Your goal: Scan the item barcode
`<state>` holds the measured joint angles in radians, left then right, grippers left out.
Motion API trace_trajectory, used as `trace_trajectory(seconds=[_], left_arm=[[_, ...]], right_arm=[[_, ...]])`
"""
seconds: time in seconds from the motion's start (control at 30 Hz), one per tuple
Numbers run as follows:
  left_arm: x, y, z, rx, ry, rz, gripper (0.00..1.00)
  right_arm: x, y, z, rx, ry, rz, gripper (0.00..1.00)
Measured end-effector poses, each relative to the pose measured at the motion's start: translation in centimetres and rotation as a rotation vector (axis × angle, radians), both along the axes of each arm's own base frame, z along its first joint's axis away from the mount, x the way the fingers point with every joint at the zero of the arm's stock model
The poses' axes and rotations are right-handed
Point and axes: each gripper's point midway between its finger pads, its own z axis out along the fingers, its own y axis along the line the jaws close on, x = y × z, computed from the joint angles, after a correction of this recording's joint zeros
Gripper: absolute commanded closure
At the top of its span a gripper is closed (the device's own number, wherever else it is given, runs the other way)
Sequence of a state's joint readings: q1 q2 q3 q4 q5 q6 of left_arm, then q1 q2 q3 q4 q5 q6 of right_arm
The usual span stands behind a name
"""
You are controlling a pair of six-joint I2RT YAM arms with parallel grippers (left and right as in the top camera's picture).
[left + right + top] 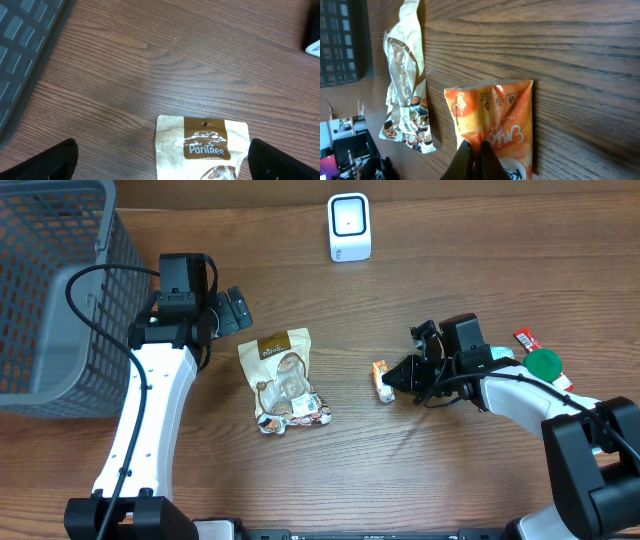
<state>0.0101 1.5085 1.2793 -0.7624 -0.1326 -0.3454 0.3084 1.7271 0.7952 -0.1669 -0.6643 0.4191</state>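
Upright on the wooden worktop (480,270), just beside a brown snack bag (285,380) — the orange packet (382,380), touched at one edge by the right pincer (474,156), fingers pressed together. Near the bag's top edge, the left pincer (232,310) spread wide — white scanner (349,227) well apart.

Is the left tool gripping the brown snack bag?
No, the left tool stands open, apart from the brown snack bag lying flat.
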Motion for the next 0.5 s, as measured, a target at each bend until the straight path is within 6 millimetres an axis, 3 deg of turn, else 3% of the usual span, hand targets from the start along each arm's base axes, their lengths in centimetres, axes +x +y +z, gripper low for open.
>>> trace_trajectory(seconds=[0.17, 0.33, 0.5], left_arm=[[-0.01, 0.0, -0.01, 0.0, 0.0, 0.0, 0.0], [0.0, 0.0, 0.0, 0.0, 0.0, 0.0, 0.0], [-0.01, 0.0, -0.02, 0.0, 0.001, 0.0, 0.0]], right_arm=[[0.03, -0.07, -0.07, -0.005, -0.001, -0.002, 0.83], [0.11, -0.23, -0.2, -0.015, -0.001, -0.01, 0.63], [0.18, -0.35, -0.31, -0.024, -0.003, -0.015, 0.57]])
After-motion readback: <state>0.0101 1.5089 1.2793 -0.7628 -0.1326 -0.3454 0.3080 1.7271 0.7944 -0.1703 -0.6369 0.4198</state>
